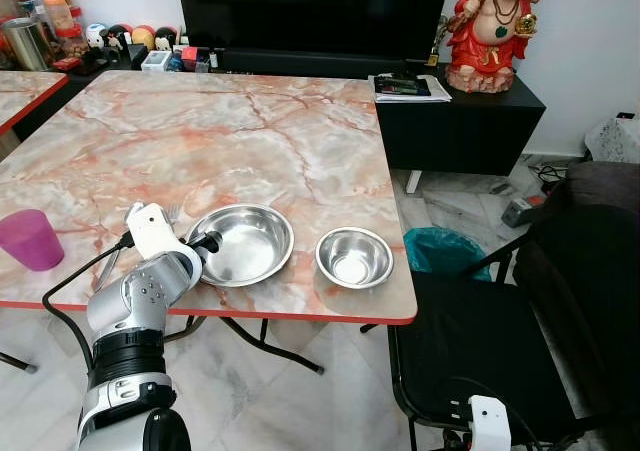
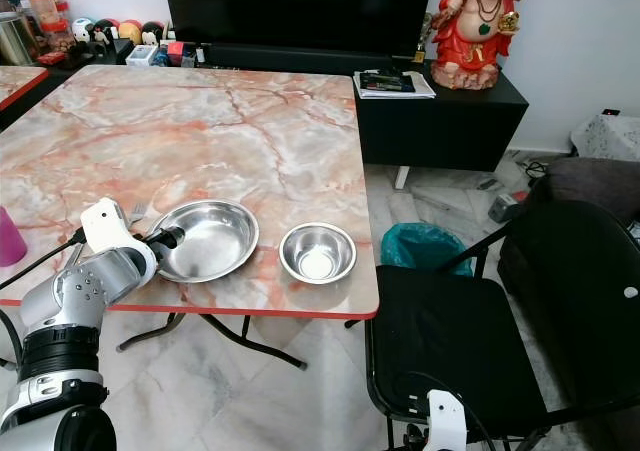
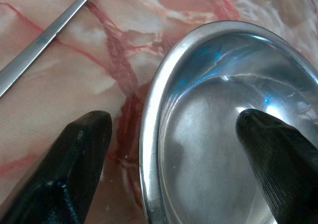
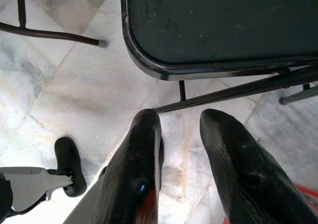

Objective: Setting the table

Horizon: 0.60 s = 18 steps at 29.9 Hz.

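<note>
Your left gripper [image 3: 171, 134] is spread wide astride the near-left rim of the large steel bowl [image 1: 243, 243], near the marble desk's [image 1: 250, 131] front edge. Your right gripper [image 4: 179, 129] hangs by the black chair [image 4: 218, 25], fingers parted and empty.

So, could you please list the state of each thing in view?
Large steel bowl: upright, empty, rim between the left tool fingers.
Small steel bowl: upright, empty.
Purple cup: upright.
Fork: flat on table.
Left tool: open.
Right tool: open, idle.
</note>
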### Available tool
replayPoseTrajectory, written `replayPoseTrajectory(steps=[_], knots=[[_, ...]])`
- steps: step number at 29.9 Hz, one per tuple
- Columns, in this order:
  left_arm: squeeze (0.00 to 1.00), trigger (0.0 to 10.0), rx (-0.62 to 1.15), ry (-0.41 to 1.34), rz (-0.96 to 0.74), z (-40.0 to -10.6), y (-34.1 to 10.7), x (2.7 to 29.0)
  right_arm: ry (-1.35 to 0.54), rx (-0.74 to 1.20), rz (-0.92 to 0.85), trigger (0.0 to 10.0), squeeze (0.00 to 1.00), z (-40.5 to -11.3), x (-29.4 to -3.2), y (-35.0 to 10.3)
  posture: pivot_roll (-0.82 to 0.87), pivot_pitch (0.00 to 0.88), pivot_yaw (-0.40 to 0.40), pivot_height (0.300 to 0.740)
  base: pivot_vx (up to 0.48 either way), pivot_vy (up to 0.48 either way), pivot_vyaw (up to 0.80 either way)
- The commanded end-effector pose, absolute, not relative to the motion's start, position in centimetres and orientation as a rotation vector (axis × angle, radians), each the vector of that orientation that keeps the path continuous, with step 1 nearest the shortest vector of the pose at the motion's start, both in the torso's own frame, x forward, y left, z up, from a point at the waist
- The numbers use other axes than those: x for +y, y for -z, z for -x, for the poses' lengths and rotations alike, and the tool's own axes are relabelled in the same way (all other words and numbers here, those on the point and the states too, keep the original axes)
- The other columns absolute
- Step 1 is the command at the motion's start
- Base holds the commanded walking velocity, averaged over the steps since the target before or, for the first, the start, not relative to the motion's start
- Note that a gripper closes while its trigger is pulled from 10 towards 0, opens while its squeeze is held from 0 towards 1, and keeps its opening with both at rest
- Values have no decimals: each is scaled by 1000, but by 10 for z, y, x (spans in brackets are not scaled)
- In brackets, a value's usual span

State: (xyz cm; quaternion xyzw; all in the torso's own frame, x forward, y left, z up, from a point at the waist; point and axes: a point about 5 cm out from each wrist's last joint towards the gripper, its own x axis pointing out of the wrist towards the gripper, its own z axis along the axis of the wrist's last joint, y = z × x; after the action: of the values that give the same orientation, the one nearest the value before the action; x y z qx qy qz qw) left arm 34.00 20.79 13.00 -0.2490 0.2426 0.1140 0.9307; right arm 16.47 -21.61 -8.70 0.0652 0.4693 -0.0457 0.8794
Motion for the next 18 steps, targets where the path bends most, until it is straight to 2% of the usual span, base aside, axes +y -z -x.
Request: replayPoseTrajectory(steps=[1,4,5,11,12,18], knots=[[0,2196,489,-231,507,-343,-133,205,113,976,-149,10000,0,-165,-217,87,17,0,-33,740,0,0,0],[0,2196,488,-231,507,-344,-133,204,113,975,-149,10000,0,-165,-217,87,17,0,-33,740,0,0,0],[0,1569,488,-227,510,-344,-133,204,112,975,-149,10000,0,-165,-217,87,18,0,-33,740,0,0,0],[0,1412,490,-220,513,-344,-132,203,112,974,-148,10000,0,-165,-218,87,17,0,-33,740,0,0,0],[0,1059,492,-217,516,-343,-132,202,112,974,-149,10000,0,-165,-218,87,17,0,-34,740,0,0,0],[0,1255,503,-204,540,-343,-130,200,112,975,-148,10000,0,-165,-218,87,17,0,-35,740,0,0,0]])
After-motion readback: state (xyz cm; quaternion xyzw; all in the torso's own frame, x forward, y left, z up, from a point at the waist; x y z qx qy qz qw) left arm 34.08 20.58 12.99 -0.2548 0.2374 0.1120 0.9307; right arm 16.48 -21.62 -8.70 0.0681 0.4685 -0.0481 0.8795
